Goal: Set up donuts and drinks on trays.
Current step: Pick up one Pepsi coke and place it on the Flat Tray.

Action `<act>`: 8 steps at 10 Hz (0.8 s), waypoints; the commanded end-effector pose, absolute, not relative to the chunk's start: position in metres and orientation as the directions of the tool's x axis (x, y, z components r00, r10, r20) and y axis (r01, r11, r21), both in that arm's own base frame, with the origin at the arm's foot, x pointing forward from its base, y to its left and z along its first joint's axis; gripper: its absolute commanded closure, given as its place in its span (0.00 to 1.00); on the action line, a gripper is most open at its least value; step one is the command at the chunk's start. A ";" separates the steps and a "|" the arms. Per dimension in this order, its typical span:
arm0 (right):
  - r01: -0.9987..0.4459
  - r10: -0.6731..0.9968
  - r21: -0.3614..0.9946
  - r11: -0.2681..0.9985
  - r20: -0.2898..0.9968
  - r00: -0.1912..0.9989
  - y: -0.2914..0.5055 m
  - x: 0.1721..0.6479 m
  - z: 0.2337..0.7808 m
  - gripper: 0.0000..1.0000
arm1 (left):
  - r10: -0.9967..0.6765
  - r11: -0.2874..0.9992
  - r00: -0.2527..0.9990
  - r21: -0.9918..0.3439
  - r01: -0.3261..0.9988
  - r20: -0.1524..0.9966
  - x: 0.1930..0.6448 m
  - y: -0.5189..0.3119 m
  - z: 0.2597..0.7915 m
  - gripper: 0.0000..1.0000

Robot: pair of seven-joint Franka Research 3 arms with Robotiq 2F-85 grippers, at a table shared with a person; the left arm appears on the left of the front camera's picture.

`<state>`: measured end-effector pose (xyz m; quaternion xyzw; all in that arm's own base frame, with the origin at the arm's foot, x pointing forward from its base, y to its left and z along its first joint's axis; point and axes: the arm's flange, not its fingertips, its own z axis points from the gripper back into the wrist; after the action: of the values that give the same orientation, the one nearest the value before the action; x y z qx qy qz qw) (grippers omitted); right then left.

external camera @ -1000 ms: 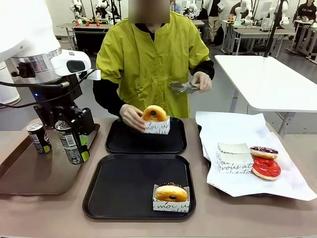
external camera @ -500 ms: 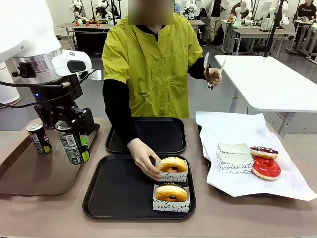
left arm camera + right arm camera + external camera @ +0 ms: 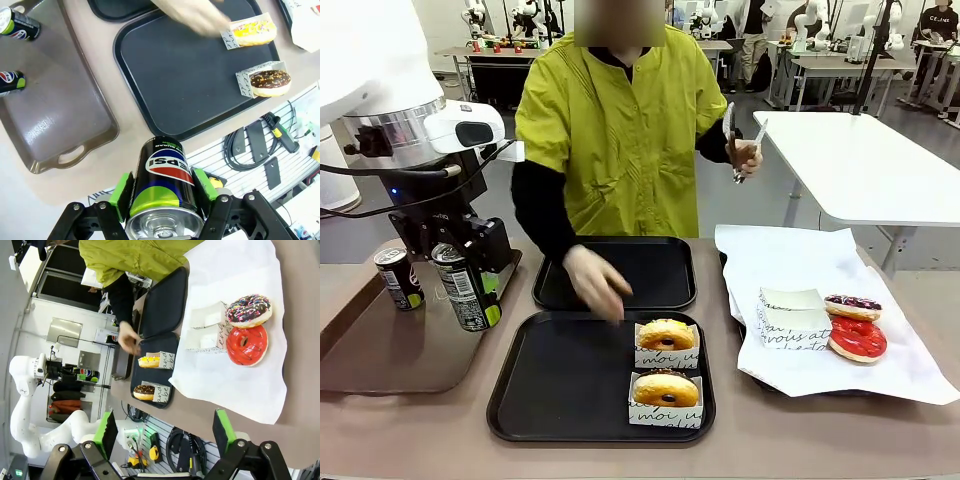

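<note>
Pulled hand (image 3: 595, 283) back from second donut (image 3: 667, 335), newly set on near tray (image 3: 550, 400). Clenched left gripper (image 3: 161, 190) on a can (image 3: 165, 172), seen close from its wrist. Showed right gripper (image 3: 165, 432) spread and empty from its own wrist.

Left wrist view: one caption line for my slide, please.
Left tool holds a drink can near a black tray with two donuts.

Near tray (image 3: 570, 390), black; yellow-glazed donut (image 3: 667, 333) and chocolate-topped donut (image 3: 666, 389) in white sleeves (image 3: 665, 358) with black script. Red-glazed donut (image 3: 857, 338) on white paper (image 3: 790, 260). Pepsi can (image 3: 165, 190): black, green band.
</note>
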<state>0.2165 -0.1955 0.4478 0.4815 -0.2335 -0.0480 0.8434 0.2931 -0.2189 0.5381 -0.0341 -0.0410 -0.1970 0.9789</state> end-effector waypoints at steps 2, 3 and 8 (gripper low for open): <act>-0.151 -0.306 0.835 0.529 0.354 0.884 -0.196 0.217 0.447 0.00 | -0.394 0.913 0.914 -0.067 0.401 0.098 0.296 -0.219 0.544 0.39; -0.151 -0.306 0.835 0.529 0.354 0.884 -0.196 0.217 0.447 0.00 | -0.394 0.913 0.914 -0.067 0.401 0.098 0.296 -0.219 0.544 0.39; -0.151 -0.306 0.835 0.529 0.354 0.884 -0.196 0.217 0.447 0.00 | -0.359 0.932 0.929 -0.023 0.362 0.093 0.308 -0.242 0.525 0.39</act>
<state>0.2165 -0.1955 0.4479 0.4815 -0.2336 -0.0480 0.8434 0.2951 -0.2239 0.5326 -0.0308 -0.0389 -0.1962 0.9793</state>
